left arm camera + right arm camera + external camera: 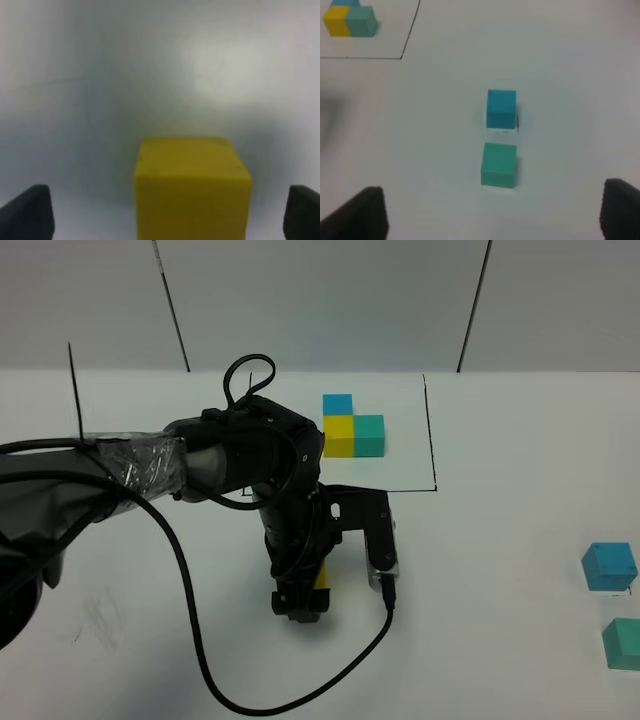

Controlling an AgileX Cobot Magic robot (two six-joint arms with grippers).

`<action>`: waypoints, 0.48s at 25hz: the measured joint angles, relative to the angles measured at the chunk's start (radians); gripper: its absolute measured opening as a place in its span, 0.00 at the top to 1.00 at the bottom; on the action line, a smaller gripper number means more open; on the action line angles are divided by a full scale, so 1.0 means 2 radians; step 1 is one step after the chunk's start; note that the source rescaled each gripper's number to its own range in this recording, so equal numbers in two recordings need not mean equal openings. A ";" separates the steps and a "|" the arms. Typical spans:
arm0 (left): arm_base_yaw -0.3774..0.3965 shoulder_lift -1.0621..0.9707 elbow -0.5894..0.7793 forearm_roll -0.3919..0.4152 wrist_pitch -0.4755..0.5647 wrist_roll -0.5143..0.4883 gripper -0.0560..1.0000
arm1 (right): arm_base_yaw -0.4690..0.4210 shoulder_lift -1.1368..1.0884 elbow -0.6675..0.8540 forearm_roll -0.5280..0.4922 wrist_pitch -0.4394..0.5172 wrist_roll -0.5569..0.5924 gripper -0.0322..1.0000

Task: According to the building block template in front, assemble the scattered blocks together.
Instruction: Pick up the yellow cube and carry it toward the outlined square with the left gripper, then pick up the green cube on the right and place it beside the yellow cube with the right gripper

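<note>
A white table (480, 570) fills the view, with grey wall panels (320, 300) behind it. The left arm (150, 465) reaches in from the left, and its black cable (195, 640) loops across the table. The left gripper (305, 602) points down, its fingers (27, 212) spread wide on either side of the yellow cube (192, 190) without touching it. The arm hides most of that cube from above. Beyond it, the template (352, 428) sits inside a black line (430, 430). At far right, the blue cube (609, 566) and teal cube (624, 643) stand near each other but apart. The right gripper (495, 215) hangs over them, jaws wide, holding nothing.
</note>
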 joint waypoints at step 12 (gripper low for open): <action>0.006 -0.179 0.000 0.206 0.052 -0.228 0.02 | 0.000 0.000 0.000 0.000 0.000 0.000 0.26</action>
